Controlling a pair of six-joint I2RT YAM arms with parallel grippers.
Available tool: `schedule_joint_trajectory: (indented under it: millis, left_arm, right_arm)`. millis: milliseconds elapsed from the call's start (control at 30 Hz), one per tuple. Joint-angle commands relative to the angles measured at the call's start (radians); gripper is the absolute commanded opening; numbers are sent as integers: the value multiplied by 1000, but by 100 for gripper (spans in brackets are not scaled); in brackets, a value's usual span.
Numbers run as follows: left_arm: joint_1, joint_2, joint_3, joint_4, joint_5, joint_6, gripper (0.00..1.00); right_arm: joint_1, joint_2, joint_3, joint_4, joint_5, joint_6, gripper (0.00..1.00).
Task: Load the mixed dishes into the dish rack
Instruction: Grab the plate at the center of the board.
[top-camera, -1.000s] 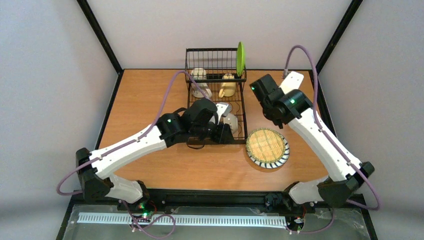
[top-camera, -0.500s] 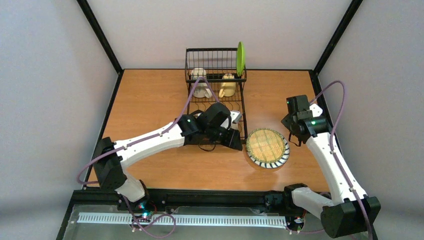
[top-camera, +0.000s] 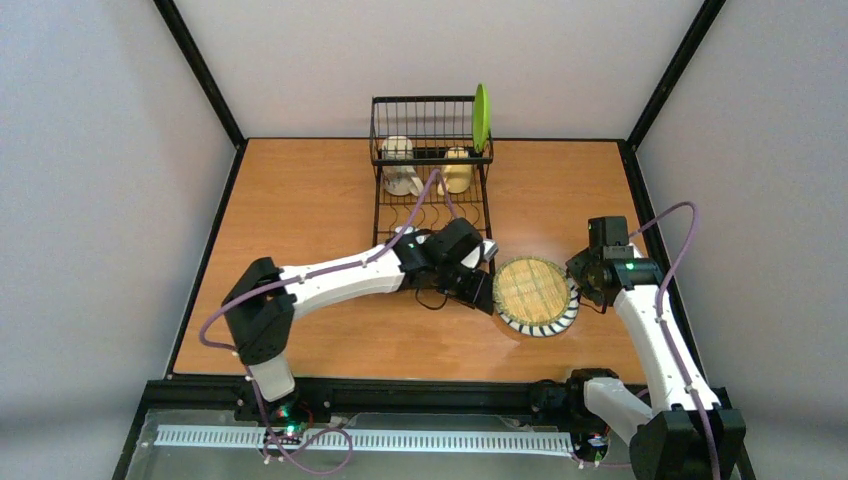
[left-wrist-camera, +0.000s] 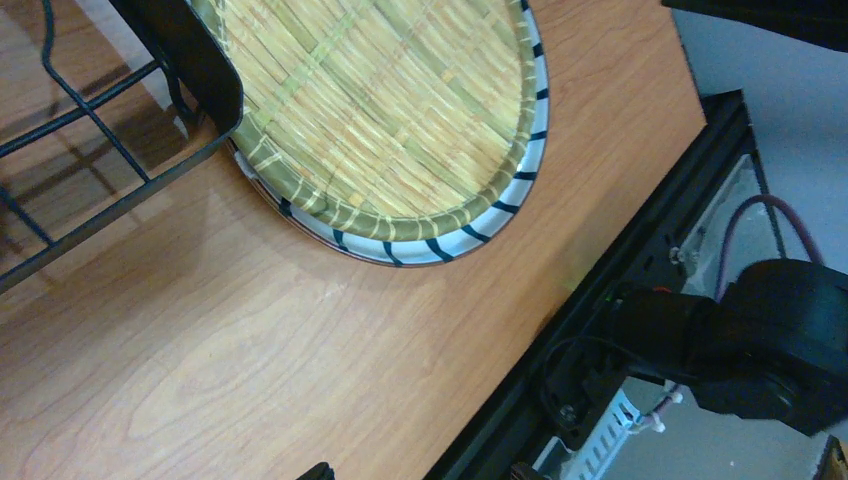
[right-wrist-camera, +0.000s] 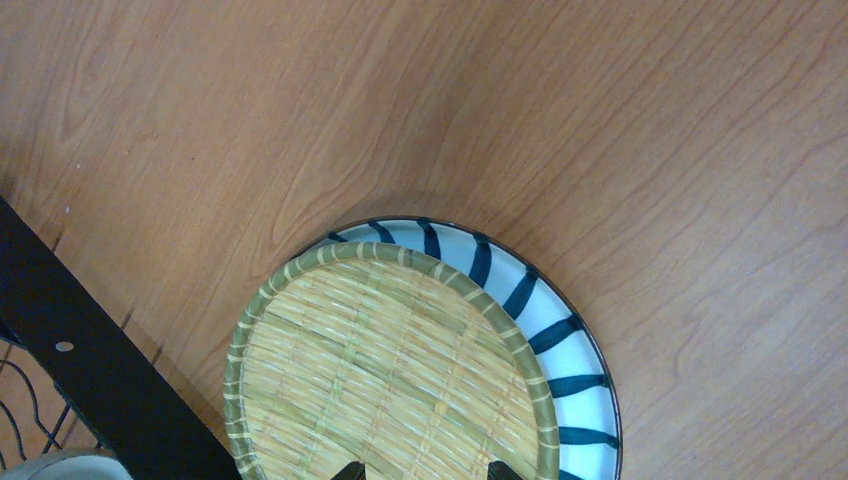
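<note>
The left pincer (top-camera: 484, 292) is spread as wide as it goes and grips nothing. One black finger (left-wrist-camera: 195, 70) shows across the left edge of the teal-and-white bowl (right-wrist-camera: 565, 345), just beside the near end of the dish rack (top-camera: 425, 99); whether it touches cannot be told. The right pincer (right-wrist-camera: 425, 468) hovers at the bowl's opposite side, tips partly apart with nothing between them.

The bowl sits flat on the table (top-camera: 300, 200) with a woven bamboo tray (right-wrist-camera: 390, 370) resting on top. The bowl looks like glazed ceramic: stiff, fairly heavy, slick, and likely to chip against wire. The tray seems light and rough, and would probably slide off if the bowl tips. The striped rim, bare on the right, offers the best pinch, one finger over and one under.

A white mug (top-camera: 398, 166), a cream-yellow mug (top-camera: 457, 170) and a lime-green plate (top-camera: 481, 117) are already in the rack.
</note>
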Motion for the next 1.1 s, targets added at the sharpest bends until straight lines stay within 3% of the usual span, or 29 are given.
schedule_joint_trajectory:
  millis: [0, 400, 1067]
  left_arm:
    - [-14, 92, 89, 10, 17, 28, 100]
    - [-14, 309, 338, -54, 2, 112, 100]
    - [-14, 463, 458, -87, -19, 145, 100]
  right_arm:
    - [-25, -24, -31, 11, -34, 12, 69]
    - [-49, -73, -117, 8, -92, 20, 69]
    - [-52, -140, -225, 23, -148, 59, 69]
